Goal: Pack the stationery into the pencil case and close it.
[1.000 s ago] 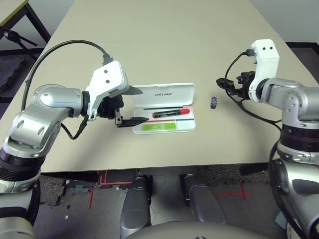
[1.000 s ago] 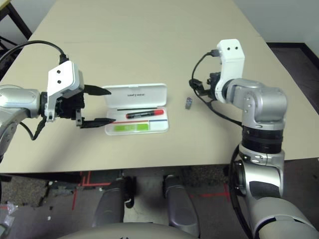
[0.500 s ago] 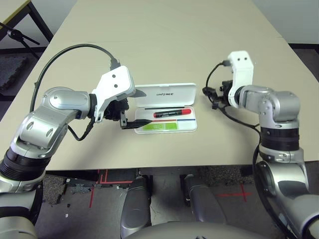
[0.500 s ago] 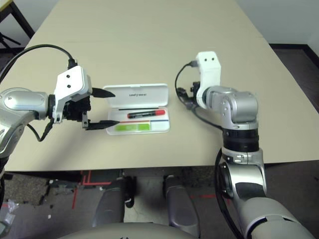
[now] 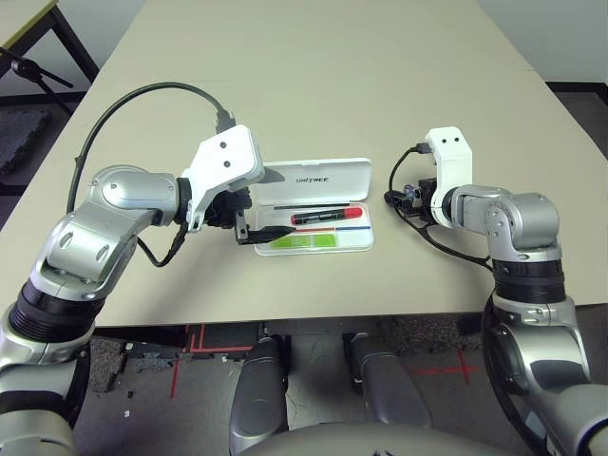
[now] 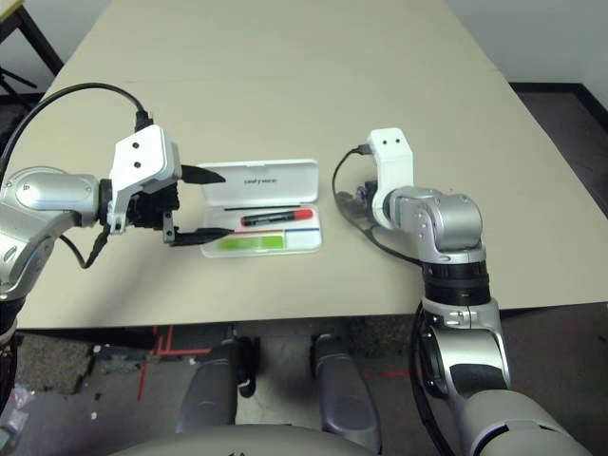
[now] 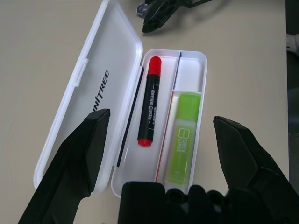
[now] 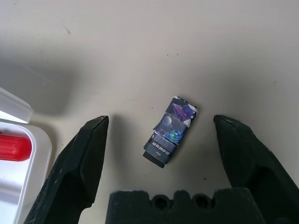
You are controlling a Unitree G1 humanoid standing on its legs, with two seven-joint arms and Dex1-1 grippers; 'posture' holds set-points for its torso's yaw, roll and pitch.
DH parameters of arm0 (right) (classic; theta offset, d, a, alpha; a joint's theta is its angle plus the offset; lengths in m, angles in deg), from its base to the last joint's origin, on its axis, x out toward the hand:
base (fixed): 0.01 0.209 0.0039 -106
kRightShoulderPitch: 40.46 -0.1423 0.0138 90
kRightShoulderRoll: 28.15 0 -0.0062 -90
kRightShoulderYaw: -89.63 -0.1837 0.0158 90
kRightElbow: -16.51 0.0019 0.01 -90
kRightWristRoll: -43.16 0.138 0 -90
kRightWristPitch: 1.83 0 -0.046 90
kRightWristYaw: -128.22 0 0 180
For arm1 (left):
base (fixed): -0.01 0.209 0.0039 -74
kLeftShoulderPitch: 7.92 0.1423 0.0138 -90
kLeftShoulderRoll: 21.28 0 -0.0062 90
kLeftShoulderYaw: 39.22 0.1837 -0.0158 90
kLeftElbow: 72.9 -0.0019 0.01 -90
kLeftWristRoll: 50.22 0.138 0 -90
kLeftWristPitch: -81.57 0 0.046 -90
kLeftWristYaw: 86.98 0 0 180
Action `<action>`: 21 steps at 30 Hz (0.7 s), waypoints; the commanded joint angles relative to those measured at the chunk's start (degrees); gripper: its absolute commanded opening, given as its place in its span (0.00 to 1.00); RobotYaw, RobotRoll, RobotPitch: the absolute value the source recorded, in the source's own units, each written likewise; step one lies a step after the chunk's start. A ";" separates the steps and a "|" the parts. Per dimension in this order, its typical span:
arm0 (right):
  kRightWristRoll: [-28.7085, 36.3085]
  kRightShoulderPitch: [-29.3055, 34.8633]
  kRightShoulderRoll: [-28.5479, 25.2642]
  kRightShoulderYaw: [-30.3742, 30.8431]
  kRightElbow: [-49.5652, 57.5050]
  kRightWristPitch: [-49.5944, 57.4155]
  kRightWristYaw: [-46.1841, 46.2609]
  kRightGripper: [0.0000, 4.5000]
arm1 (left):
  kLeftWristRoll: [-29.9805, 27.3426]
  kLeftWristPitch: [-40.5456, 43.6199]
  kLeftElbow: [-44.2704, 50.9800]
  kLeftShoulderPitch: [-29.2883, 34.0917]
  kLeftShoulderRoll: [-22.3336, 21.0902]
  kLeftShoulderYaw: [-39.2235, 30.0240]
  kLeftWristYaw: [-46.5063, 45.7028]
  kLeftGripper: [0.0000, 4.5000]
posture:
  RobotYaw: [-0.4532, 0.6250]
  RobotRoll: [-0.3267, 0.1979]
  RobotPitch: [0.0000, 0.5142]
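Jaws of my right gripper (image 8: 161, 119) stand wide, with nothing in their grip, astride the small dark bluish-grey printed block (image 8: 170, 132) on the counter (image 5: 285, 294). Over the last second that arm has swung in from farther right, so I judge closing on the block comes next. My left gripper (image 7: 162, 115) has edged nearer the white hard plastic case (image 7: 203, 88), also spread and empty, its lower finger overlapping the near left corner in my head view. The red-and-black marker (image 7: 150, 102) and light green highlighter (image 7: 184, 140) lie inside; the lid (image 7: 107, 51) is open, and the small compartment (image 7: 190, 74) looks free for the block. One right finger is near the case's end wall, so I'd lift before crossing. There's ample bare surface beyond the lid.
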 commanded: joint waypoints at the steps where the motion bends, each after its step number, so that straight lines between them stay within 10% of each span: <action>1: 0.13 1.36 -0.01 0.04 -0.82 -0.32 0.12 0.71 | 0.59 -0.45 -0.53 -0.44 0.18 0.87 0.12 1.00 | 0.40 0.62 0.29; 9: 0.13 1.46 -2.95 2.11 -1.44 -3.76 -2.44 0.07 | 0.65 -0.35 -0.29 -0.19 0.19 0.92 0.15 1.00 | 0.40 0.62 0.29; 21: 2.51 -2.65 -23.40 14.33 -4.39 -20.55 -32.75 0.07 | 0.67 -0.38 -0.51 -0.65 -0.46 0.89 0.84 1.00 | 0.39 0.62 0.30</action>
